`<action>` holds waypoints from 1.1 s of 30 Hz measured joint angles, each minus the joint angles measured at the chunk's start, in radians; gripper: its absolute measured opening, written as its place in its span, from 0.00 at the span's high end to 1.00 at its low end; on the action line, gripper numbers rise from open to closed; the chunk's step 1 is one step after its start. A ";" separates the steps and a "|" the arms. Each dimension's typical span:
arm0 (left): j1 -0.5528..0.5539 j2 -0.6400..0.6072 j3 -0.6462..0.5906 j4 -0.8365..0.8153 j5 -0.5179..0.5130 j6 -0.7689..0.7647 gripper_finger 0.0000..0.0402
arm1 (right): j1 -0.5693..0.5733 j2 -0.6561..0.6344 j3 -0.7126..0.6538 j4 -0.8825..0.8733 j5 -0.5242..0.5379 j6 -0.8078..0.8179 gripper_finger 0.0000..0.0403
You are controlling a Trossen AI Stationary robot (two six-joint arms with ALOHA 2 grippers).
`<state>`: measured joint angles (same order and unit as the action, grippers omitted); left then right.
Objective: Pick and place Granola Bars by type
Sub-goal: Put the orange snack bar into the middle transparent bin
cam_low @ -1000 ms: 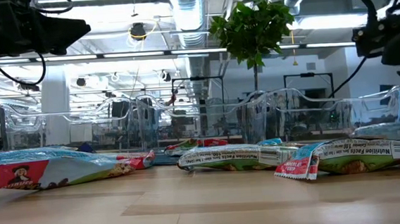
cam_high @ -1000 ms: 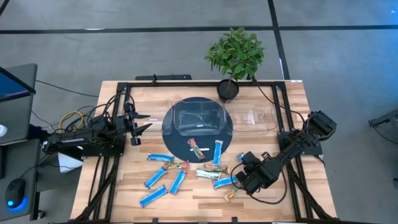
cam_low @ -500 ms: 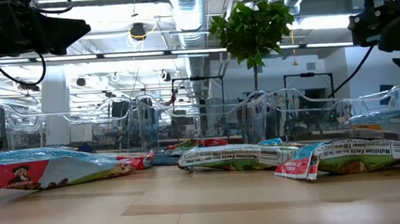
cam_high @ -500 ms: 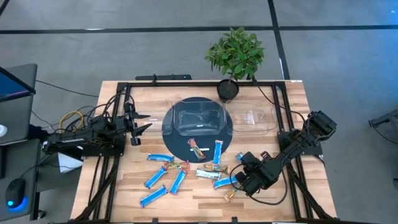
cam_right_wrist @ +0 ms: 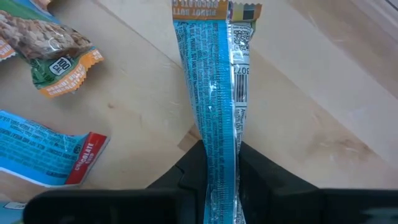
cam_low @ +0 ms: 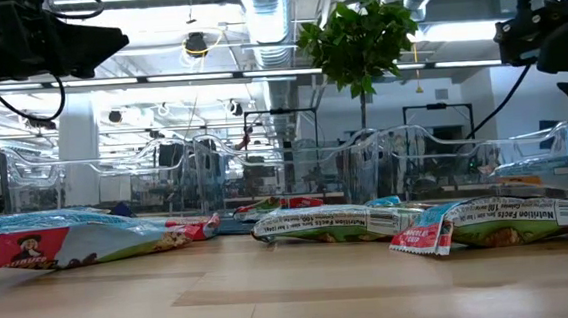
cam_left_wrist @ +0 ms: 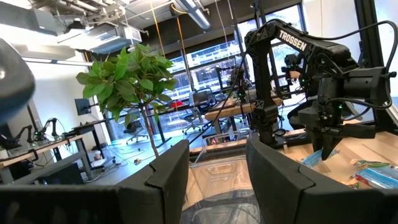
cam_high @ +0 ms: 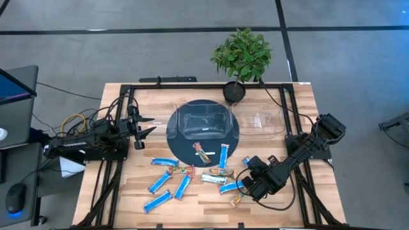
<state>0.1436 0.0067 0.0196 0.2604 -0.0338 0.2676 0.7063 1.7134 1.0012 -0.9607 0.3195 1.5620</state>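
Granola bars lie scattered flat on the wood table's near middle: blue ones [cam_high: 165, 162] [cam_high: 160, 182] [cam_high: 156, 202] [cam_high: 223, 155], several tan ones [cam_high: 220, 172] and a pale silver-green one [cam_high: 213, 179]. My right gripper [cam_high: 243, 186] hovers low over the near right of the pile, shut on a blue bar [cam_high: 230, 188], which also shows raised in the low view [cam_low: 535, 164]. My left gripper [cam_high: 144, 126] waits open in the air at the table's left, level with the black tray, its fingers apart [cam_left_wrist: 217, 180]. My right gripper [cam_right_wrist: 217, 180] pinches the blue bar between its two fingers, across the bar's width, on its right-hand part [cam_right_wrist: 219, 155]. The fingers [cam_right_wrist: 186, 177] come from above and the right. The bar's free end [cam_right_wrist: 214, 9] sticks out toward the table's left. The bar is lifted clear, about level.
A round black tray [cam_high: 172, 131] bears a clear tub [cam_high: 203, 122]; a second clear tub [cam_high: 265, 121] stands to its right. A potted plant [cam_high: 241, 57] is at the far edge. A small tan wrapper [cam_high: 237, 202] lies near my right gripper. Black frame rails run along both sides.
My right gripper has risen a little with the blue bar in its fingers. The bar has come up off the table and now hangs clear above the other bars. In the last half second nothing has moved.
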 joint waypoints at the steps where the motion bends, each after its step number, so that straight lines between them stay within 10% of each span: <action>1: 0.000 0.000 0.000 0.000 0.000 0.000 0.61 | 0.000 0.000 0.000 0.000 0.000 0.000 0.85; 10: 0.000 0.000 0.000 0.000 0.000 0.000 0.61 | 0.000 0.000 0.000 0.024 0.005 -0.028 0.85; 22: 0.000 0.000 -0.001 0.001 0.000 0.000 0.61 | -0.057 -0.001 0.106 0.137 0.259 -0.545 0.85; 33: 0.000 0.000 -0.001 0.001 0.000 0.000 0.61 | -0.176 -0.001 0.157 0.136 0.288 -0.780 0.85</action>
<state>0.1436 0.0063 0.0189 0.2615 -0.0338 0.2676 0.5307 1.7126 1.1584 -0.8246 0.6073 0.7815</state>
